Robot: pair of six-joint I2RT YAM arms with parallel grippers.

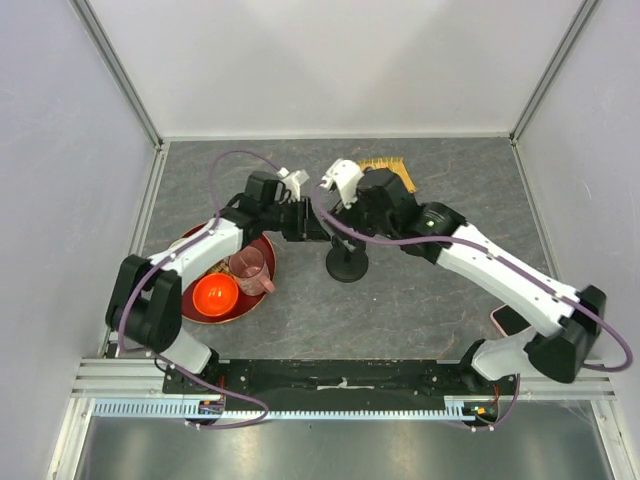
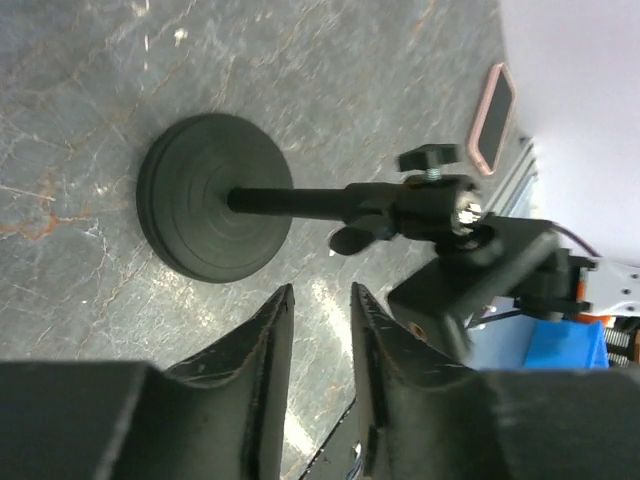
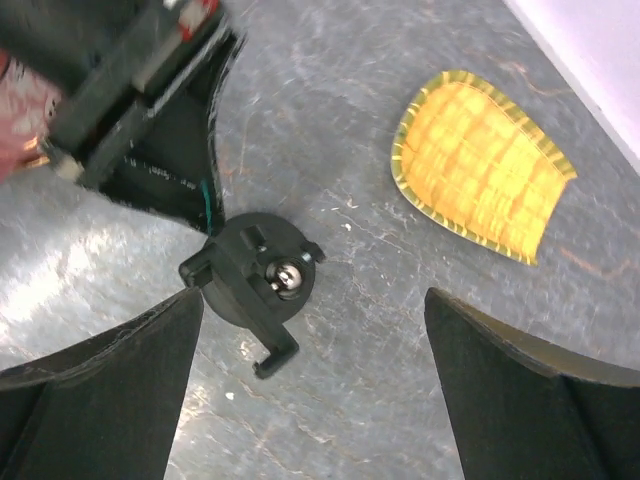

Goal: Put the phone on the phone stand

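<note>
The black phone stand (image 1: 347, 263) stands upright mid-table on its round disc base (image 2: 214, 196), cradle (image 2: 436, 205) on top. The phone (image 1: 504, 319), dark screen with a pink edge, lies flat at the near right by the right arm's base, partly hidden; it shows small in the left wrist view (image 2: 492, 117). My left gripper (image 1: 318, 224) hovers just left of the stand, its fingers (image 2: 270, 340) a narrow gap apart with nothing between. My right gripper (image 3: 312, 310) hangs above the stand's cradle (image 3: 255, 280), wide open and empty.
A red tray (image 1: 192, 309) at the left holds an orange bowl (image 1: 215, 293) and a pink cup (image 1: 250, 270). A yellow woven mat (image 1: 389, 166) lies behind the right gripper, also seen in the right wrist view (image 3: 480, 165). Walls enclose the table.
</note>
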